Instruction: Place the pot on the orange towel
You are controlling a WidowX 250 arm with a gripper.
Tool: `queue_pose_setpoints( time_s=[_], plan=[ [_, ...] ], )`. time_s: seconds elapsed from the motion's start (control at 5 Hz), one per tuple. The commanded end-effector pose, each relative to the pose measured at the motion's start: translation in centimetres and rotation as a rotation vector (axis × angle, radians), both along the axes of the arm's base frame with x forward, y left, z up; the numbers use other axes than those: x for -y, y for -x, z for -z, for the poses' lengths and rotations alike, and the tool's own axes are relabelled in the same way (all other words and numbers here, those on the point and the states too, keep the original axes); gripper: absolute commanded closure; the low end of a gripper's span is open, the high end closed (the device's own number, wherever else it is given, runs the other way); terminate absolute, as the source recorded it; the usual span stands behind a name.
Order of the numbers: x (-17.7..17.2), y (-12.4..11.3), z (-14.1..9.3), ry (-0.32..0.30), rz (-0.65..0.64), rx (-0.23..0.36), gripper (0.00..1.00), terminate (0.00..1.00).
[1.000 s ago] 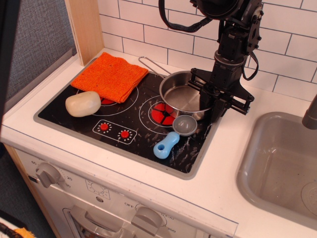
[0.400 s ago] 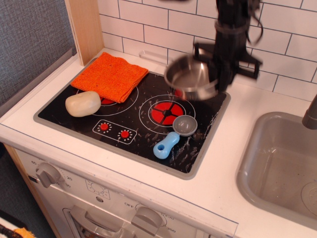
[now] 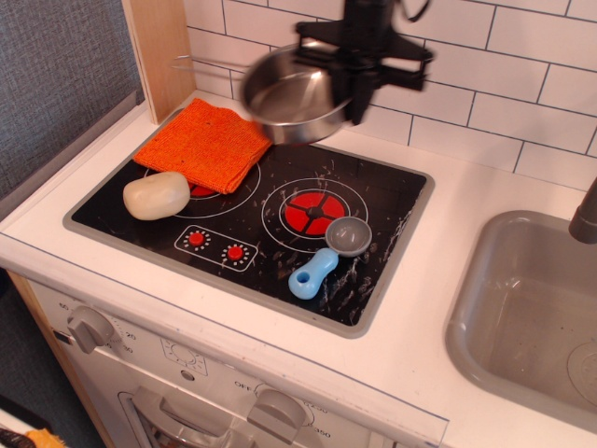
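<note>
Observation.image looks down on a toy kitchen stove. At far left, a cream potato-shaped lump [image 3: 156,195] lies on the black hob [image 3: 233,219], touching the orange towel [image 3: 207,142] behind it. Right of the towel, the pot [image 3: 295,95] hangs in the air, tilted, jaws clenched on its right rim by the gripper [image 3: 359,82]. Below sits a blue-handled scoop [image 3: 328,255]. A grey sink [image 3: 522,308] is rightmost.

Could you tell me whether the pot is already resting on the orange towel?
No, the pot hangs in the air, gripped by the tool.
</note>
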State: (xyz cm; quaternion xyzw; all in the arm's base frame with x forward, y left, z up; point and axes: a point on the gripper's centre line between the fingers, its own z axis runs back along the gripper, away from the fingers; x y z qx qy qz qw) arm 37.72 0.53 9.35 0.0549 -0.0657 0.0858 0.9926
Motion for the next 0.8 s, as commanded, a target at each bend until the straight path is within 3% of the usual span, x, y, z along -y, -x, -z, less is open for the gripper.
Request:
queue_pose_setpoints(
  time_s=[0.0,0.4,0.6],
  plan=[
    [-3.5,2.4,-0.8,-0.023,-0.252,0.039,1.0,0.0],
    [-8.9,1.4,-0.3,-0.04,-0.319,0.103,1.0,0.0],
    [-10.7,0.5,-0.1,-0.014,-0.323,0.116,1.0,0.0]
  ],
)
